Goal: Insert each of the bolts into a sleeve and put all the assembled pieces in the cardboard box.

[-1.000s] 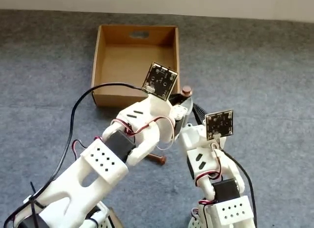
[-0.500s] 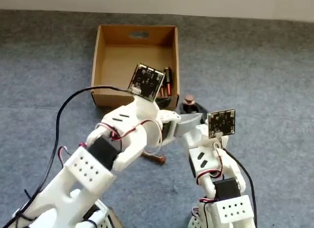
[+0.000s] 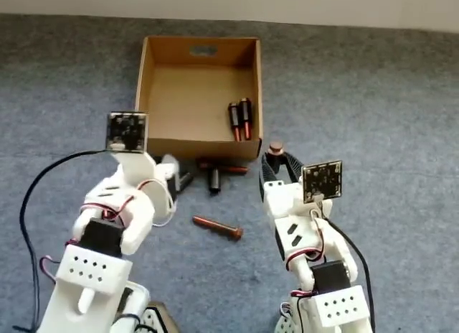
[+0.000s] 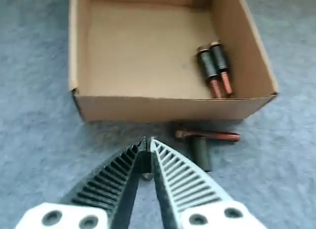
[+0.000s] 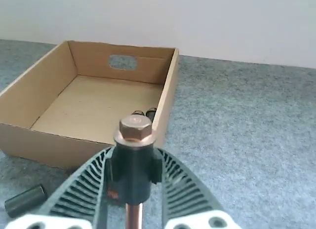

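- My right gripper (image 3: 277, 166) clamps a sleeved bolt (image 5: 131, 162) upright, just beside the cardboard box (image 3: 141, 89); next, I judge, it needs lifting over the wall.
- My left gripper (image 4: 147, 146) is closed on nothing, near a loose sleeve (image 4: 201, 152) and bolt (image 4: 207, 135).

The cardboard box (image 3: 201, 146) is showing matt paperboard; the bolt (image 3: 216, 227) at its six o'clock is gleaming as coppery metal on rough carpet (image 3: 373, 96). Ribbed plastic fingers (image 5: 183, 189) of the right gripper (image 5: 133, 159) are pinching a matt sleeve (image 5: 131, 177).

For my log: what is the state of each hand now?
Left hand: closed, holding nothing.
Right hand: closed on a sleeve with a bolt in it.
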You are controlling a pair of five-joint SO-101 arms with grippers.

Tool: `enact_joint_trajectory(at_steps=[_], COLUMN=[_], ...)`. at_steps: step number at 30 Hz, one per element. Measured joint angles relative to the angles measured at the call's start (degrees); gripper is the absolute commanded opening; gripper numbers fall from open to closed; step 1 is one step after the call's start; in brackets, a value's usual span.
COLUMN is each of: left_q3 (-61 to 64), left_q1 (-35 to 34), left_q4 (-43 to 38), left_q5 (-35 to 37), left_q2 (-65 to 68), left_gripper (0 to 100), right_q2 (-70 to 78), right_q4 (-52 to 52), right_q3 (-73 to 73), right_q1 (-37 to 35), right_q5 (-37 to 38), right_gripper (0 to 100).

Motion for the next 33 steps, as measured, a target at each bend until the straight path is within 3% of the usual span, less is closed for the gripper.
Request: enact_joint_trajectory(at_steps=[5, 11, 17, 21, 29, 33], left_q3=[10.73, 18.20, 19.96, 20.31, 20.31, 20.57], left_q1=[-9.14, -9.76, -10.20, -10.20, -10.20, -10.20], left_q4=[-7.74, -15.03, -15.91, -16.09, -16.09, -16.09], left_q5=[-3.78, -7.21, -7.47, -7.47, -7.47, -7.47], left_q2=[0.00, 0.00, 0.00, 0.00, 0.00, 0.00], left_gripper=[7, 7, 7, 7, 7, 7], right_q2=[0.00, 0.00, 4.40, 17.58, 57.49, 75.87], right_q4=[0.00, 0.00, 1.67, 1.76, 1.76, 1.76], right_q3=[0.09, -3.69, -19.87, -33.41, -58.90, -72.44], right_q1=[0.00, 0.00, -0.09, -2.55, -4.40, -5.63], right_q5=[0.00, 0.00, 0.00, 0.00, 0.00, -4.40], right_gripper=[0.5, 0.5, 0.5, 0.5, 0.5, 0.5])
